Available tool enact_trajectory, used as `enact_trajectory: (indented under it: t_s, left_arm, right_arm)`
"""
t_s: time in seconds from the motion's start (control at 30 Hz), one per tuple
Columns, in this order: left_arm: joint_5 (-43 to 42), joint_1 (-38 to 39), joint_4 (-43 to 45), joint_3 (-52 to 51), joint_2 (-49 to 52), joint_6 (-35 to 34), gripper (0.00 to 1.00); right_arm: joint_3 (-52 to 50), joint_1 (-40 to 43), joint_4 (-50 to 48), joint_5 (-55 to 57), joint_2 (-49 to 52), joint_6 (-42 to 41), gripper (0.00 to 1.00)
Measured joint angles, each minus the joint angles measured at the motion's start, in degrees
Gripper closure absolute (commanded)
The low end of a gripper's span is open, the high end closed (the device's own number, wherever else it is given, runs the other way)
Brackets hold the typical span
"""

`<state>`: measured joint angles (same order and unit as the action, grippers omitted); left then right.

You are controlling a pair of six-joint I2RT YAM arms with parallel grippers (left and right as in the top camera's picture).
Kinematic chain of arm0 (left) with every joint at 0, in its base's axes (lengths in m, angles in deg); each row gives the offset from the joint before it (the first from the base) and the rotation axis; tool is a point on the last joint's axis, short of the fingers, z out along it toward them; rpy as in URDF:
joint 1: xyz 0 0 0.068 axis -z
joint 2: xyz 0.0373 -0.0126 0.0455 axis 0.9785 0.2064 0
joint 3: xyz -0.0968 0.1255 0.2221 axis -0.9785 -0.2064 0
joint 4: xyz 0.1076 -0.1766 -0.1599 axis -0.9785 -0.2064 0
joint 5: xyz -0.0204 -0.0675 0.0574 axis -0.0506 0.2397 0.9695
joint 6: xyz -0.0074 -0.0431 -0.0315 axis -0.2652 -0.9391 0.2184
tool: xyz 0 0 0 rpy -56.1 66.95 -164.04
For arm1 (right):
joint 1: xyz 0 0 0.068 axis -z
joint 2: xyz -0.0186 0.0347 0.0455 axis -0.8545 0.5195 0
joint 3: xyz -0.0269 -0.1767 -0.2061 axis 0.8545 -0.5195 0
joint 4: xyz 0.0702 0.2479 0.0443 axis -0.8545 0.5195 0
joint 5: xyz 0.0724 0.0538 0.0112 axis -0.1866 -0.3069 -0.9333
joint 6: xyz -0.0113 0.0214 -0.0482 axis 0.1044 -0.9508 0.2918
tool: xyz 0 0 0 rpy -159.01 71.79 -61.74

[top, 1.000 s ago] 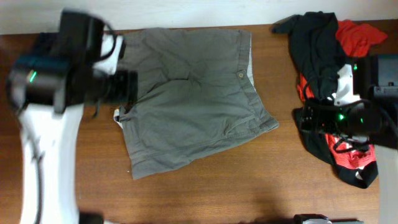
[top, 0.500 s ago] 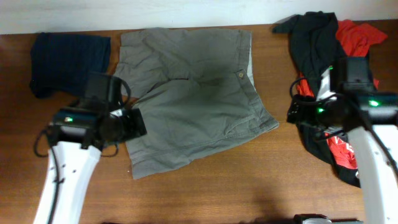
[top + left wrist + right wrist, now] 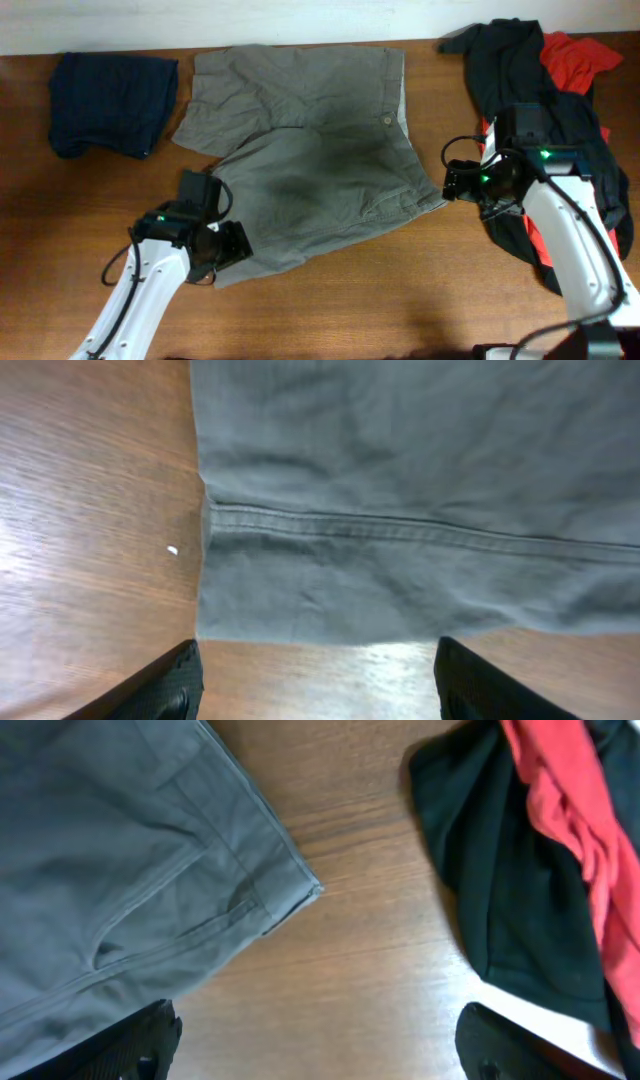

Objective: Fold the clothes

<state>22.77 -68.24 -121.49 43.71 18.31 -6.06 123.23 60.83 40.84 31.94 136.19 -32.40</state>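
Jaws left and right gape wide and empty over creased grey woven shorts (image 3: 310, 170) on a grained wooden table (image 3: 400, 290).

A navy garment (image 3: 110, 103) (seemingly folded) lies apart from black and red clothing (image 3: 515, 65).

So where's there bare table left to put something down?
The widest bare wood is the front strip of the table, in front of the shorts. Another patch lies left, below the navy garment. The gap between shorts and the black-and-red pile is narrow, and the right gripper hangs there. The left gripper crowds the shorts' front-left corner.
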Motion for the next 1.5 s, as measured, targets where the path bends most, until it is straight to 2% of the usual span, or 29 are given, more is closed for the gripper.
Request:
enact_trajectory:
  t_s: [0.3, 0.6, 0.93, 1.1, 1.2, 1.3, 1.37, 1.4, 1.5]
  left_arm:
    - [-0.3, 0.0, 6.6, -6.3, 0.0, -0.4, 0.28]
    - [0.2, 0.0, 6.9, -8.3, 0.3, -1.5, 0.28]
    - [1.5, 0.0, 9.9, -8.3, 10.3, -2.1, 0.28]
    - [1.6, 0.0, 10.1, -8.0, 10.7, -2.5, 0.28]
    - [2.0, 0.0, 10.4, -8.0, 10.8, -2.9, 0.40]
    - [2.9, -0.1, 10.7, -8.0, 10.8, -3.3, 0.66]
    - [2.9, 0.0, 11.1, -8.0, 10.9, -3.1, 0.93]
    - [2.6, 0.0, 11.4, -7.9, 10.9, -3.0, 0.99]
    - [1.9, -0.1, 11.2, -7.3, 11.3, -2.9, 0.99]
  right_arm:
    - [0.0, -0.2, -3.2, -1.6, 5.0, 1.3, 0.07]
    - [0.0, -1.5, -4.6, -2.2, 6.0, 1.7, 0.07]
    - [0.0, -1.5, -5.2, -2.2, 6.1, 1.7, 0.07]
    - [0.0, -1.5, -5.2, -2.2, 6.1, 1.7, 0.08]
    - [0.0, -1.5, -5.4, -2.2, 6.1, 1.7, 0.08]
    - [0.0, -1.5, -5.7, -2.2, 6.1, 1.7, 0.12]
    - [0.0, -1.5, -5.7, -2.2, 6.1, 1.8, 0.14]
    - [0.0, -1.5, -5.7, -2.3, 6.1, 1.9, 0.15]
    - [0.0, -1.5, -6.5, -2.4, 6.2, 1.9, 0.17]
